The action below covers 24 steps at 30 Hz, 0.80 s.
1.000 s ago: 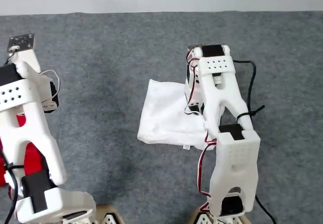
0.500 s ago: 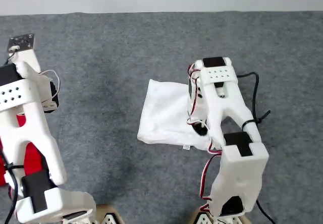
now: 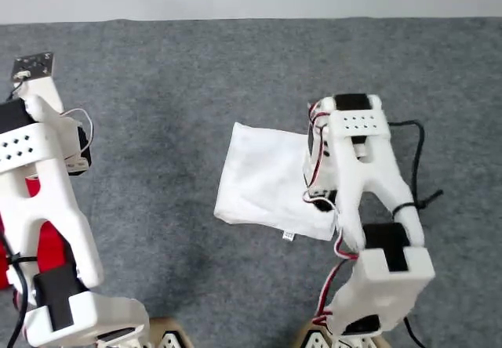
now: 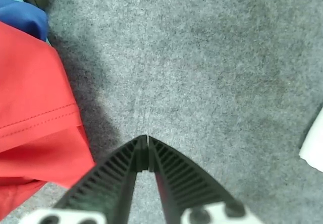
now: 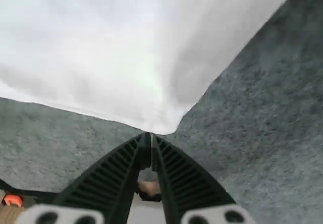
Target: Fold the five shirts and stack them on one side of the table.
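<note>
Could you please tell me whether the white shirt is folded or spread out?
Folded: the white shirt lies as a compact rectangle on the grey table, with no sleeves or collar showing.

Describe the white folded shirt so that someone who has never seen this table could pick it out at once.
Start from the grey felt-covered table. Near its middle lies the white folded cloth shirt, one corner at the tips of the right gripper. It is the only white garment; the red cloth shirt and the blue cloth are bunched together at the table's left edge.
</note>
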Tool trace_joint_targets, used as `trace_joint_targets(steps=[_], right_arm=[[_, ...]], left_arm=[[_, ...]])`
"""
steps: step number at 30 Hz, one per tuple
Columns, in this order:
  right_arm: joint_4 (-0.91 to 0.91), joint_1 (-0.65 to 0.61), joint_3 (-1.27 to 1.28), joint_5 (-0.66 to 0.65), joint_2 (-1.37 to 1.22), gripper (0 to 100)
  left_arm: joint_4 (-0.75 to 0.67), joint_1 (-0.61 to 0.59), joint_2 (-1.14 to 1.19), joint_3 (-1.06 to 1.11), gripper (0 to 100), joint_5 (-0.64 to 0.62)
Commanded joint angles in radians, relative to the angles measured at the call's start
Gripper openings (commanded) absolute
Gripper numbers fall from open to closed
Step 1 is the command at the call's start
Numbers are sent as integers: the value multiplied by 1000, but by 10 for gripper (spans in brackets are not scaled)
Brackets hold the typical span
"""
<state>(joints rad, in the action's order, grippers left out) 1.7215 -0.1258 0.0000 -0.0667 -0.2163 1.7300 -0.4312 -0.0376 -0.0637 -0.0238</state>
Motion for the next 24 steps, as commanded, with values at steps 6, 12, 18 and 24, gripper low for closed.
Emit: trace_joint_targets(steps=[6,12,18,24], right_arm=[[-166,31,-54,31,64,35],[-298,28,-55,178,-25,286],[-326,28,-129,245,-111,307],[-329,12,-173,288,-237,307]], left_arm=[[21,5,-37,-4,6,-9],[21,5,-37,-4,6,-9],[21,5,-37,-4,6,-9],[21,5,-37,-4,6,-9]])
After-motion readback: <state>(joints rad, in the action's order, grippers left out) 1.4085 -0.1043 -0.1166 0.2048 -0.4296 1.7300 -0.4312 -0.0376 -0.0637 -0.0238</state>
